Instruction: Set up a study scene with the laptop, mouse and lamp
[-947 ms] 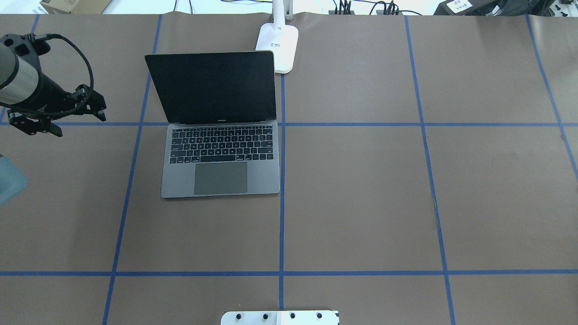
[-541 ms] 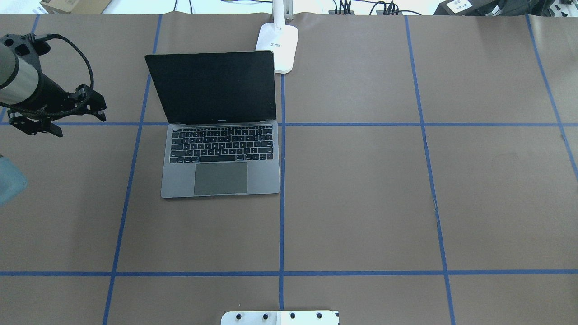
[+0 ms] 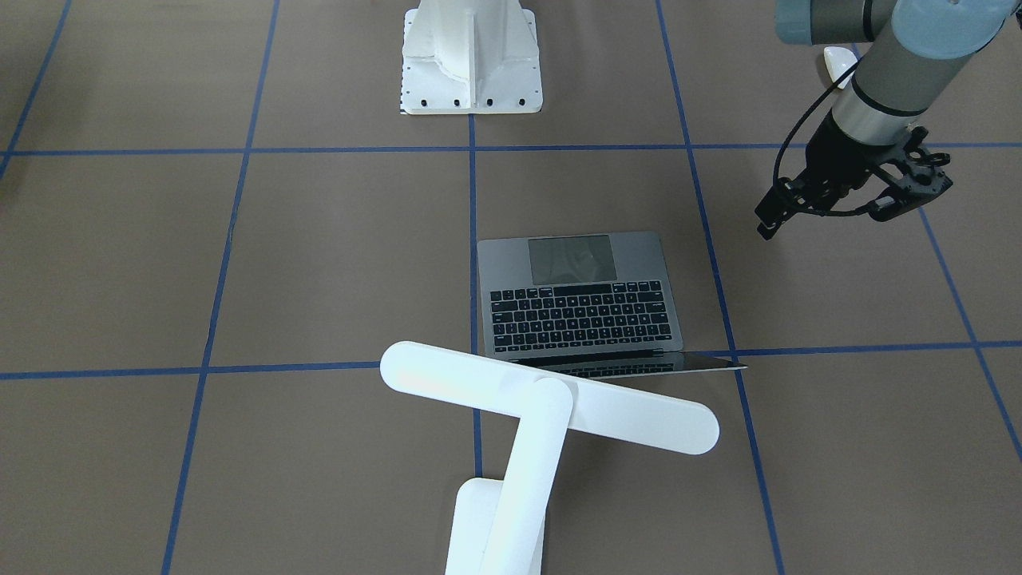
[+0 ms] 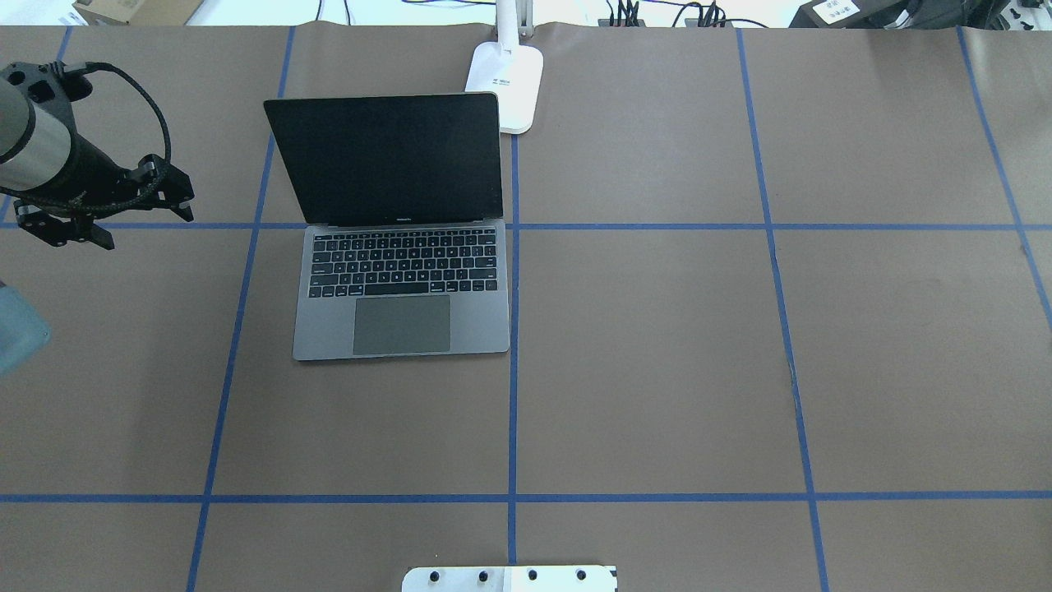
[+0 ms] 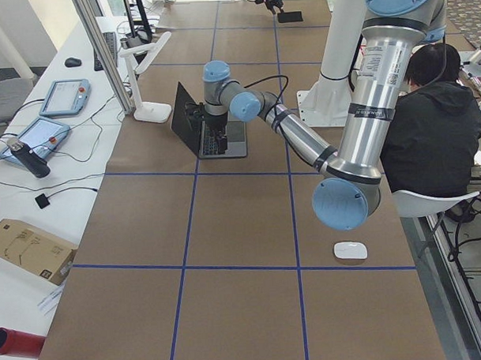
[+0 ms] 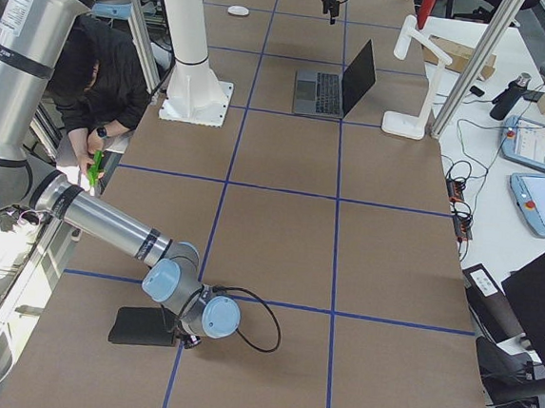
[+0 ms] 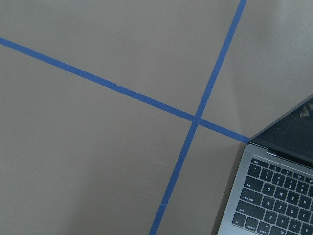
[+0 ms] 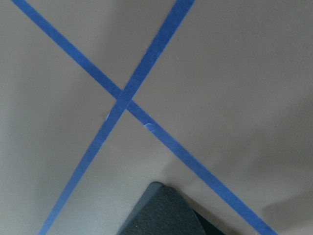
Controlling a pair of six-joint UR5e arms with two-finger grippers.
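The laptop [image 4: 400, 279] stands open on the brown, blue-taped surface [image 4: 657, 345], left of the centre line. Its keyboard faces the robot and its dark screen is tilted back. The lamp [image 4: 505, 82] has its flat base just beyond the lid's right corner, at the far edge of the surface. In the front-facing view its long bar head [image 3: 551, 399] crosses in front of the lid's top edge.

The mouse [image 5: 350, 250] lies at the robot's left end of the surface, on the robot's side, below the left arm's elbow and well apart from the laptop. The front-facing view shows only part of it behind that arm.

The left pincer [image 4: 123, 193] hangs above the surface, left of the laptop and apart from it. Its jaws are parted. Its wrist camera looks down on a tape crossing and the laptop's hinge corner.

The right pincer [image 6: 185, 335] is low at the opposite end, beside a black pad [image 6: 142, 326]. Its jaws are parted too.

A white ribbed pedestal [image 3: 471, 56] is bolted at the robot's edge. A seated person [image 5: 428, 118] is behind it.
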